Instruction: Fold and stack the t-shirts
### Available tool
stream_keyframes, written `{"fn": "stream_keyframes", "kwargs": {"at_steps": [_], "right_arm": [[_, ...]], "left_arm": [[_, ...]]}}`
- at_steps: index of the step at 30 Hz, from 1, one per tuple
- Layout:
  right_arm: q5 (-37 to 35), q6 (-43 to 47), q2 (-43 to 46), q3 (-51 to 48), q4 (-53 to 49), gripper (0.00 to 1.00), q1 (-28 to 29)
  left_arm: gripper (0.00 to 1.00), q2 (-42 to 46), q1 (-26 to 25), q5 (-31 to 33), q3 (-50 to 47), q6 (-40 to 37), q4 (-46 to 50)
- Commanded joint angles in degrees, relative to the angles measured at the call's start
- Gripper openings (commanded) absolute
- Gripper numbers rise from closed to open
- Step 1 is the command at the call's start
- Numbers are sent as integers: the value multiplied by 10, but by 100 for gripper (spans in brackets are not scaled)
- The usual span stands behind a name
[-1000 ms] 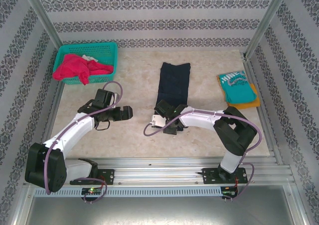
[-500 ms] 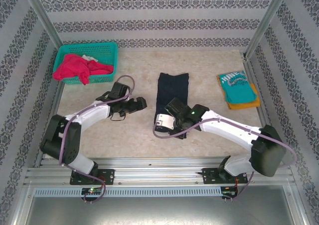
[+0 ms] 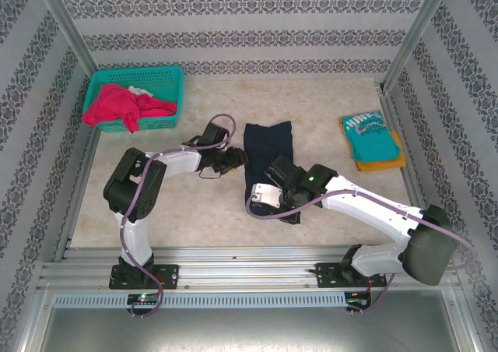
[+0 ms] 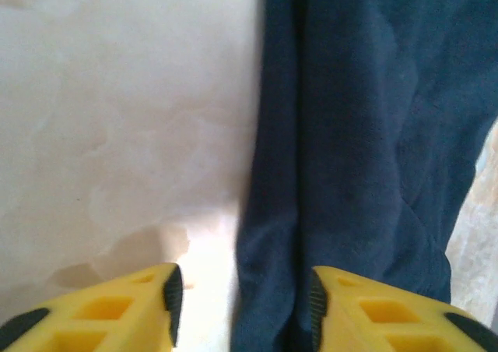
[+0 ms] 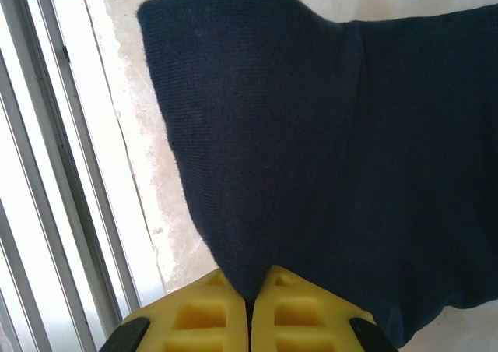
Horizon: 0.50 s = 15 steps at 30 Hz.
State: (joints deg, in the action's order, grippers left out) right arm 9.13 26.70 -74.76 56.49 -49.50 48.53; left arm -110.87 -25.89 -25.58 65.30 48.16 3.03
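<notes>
The dark navy t-shirt (image 3: 269,143) lies as a long narrow strip mid-table. My right gripper (image 3: 270,193) is shut on its near end; in the right wrist view the navy t-shirt (image 5: 311,134) is pinched and lifted between the closed yellow fingers of that gripper (image 5: 249,293). My left gripper (image 3: 236,159) stands open at the strip's left edge; in the left wrist view this gripper (image 4: 243,301) straddles the folded edge of the navy t-shirt (image 4: 366,134). The teal t-shirt (image 3: 366,131) rests on the orange t-shirt (image 3: 389,160) at right. The pink-red t-shirt (image 3: 117,107) hangs over the basket.
A teal mesh basket (image 3: 148,76) sits at the back left corner. The aluminium rail (image 5: 47,173) at the table's near edge runs close beside the right gripper. Bare marble tabletop (image 3: 334,103) lies between the navy strip and the stacked pair.
The left gripper has swung right and now reaches the navy shirt's left edge. The right gripper has drawn the shirt's near end toward the front, and the shirt's far edge has slid nearer.
</notes>
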Motion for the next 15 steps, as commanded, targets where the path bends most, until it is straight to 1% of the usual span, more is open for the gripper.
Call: {"fn": "stream_keyframes", "kwargs": {"at_steps": [1,2,6,12,13,15], "right_arm": [[13,-9,10,12,-14,0,3],[14,-10,7,12,-13,0,3],[15,-8,0,15,-9,0,3],[11,-8,-12,17,0,0,3],[11,-8,-13,17,1,0,3],[11,-8,-16,19,3,0,3]], "left_arm": [[41,-22,-7,-23,19,33,-47],[39,-28,-9,-29,25,36,-50],[39,-47,-17,-41,50,36,-40],[37,-62,-23,-55,55,43,-43],[36,-65,-23,-54,55,42,-39],[30,-69,-23,-55,54,42,-36]]}}
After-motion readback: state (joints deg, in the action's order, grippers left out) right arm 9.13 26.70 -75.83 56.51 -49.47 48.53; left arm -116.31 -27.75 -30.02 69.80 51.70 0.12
